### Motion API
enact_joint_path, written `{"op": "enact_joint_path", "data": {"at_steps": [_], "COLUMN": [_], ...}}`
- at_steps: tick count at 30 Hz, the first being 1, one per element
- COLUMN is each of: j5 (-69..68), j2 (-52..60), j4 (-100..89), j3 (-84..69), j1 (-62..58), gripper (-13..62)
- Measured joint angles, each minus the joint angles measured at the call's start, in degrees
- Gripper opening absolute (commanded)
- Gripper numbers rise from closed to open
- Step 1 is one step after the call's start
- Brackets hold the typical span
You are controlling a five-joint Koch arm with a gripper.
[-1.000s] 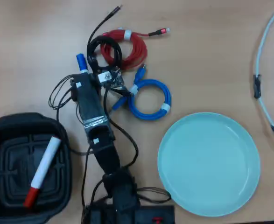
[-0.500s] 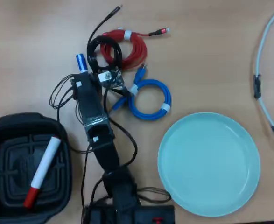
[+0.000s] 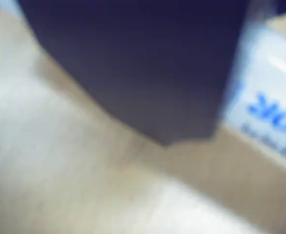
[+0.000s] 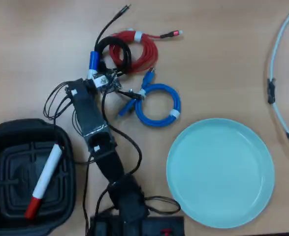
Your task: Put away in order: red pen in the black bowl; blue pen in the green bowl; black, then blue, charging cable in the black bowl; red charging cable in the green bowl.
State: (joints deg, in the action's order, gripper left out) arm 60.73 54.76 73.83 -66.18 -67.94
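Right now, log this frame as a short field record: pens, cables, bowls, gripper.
red pen: lying in black bowl
blue pen: at gripper, over black cable
red cable: coiled on table
blue cable: coiled on table
green bowl: empty
gripper state: cannot tell
wrist view: too blurred

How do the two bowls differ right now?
The black bowl is squarish, deep and ribbed inside; the green bowl is round, shallow and smooth. In the overhead view the black one, at left, holds the red pen, while the green one, at right, is empty. Both sit upright on the table.
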Motion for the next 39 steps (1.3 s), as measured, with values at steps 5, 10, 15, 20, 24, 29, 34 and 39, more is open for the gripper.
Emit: {"op": "enact_joint_path", "data": {"at_steps": [5,10,15,20,24,29,34,39], "j5": [-0.18,-3.69,-6.06,-7.82,-14.41,-19.16,-20.04,-20.13], "j2": [0.79,7.65,19.34,23.91,24.96,25.05,29.53,33.66], "j4": [0.44,5.1,6.5,7.65,7.65,7.65,7.73,8.79], "j3": [-0.09,-0.7,-0.62,-0.62,-0.62,-0.62,-0.62,-0.62], "j1": [1.32,4.13,5.54,4.31,-0.79,-8.88,-18.28,-29.79], "gripper": [-6.9,-6.9,-6.9,-6.9,-6.9,-6.9,-6.9,-6.9]}}
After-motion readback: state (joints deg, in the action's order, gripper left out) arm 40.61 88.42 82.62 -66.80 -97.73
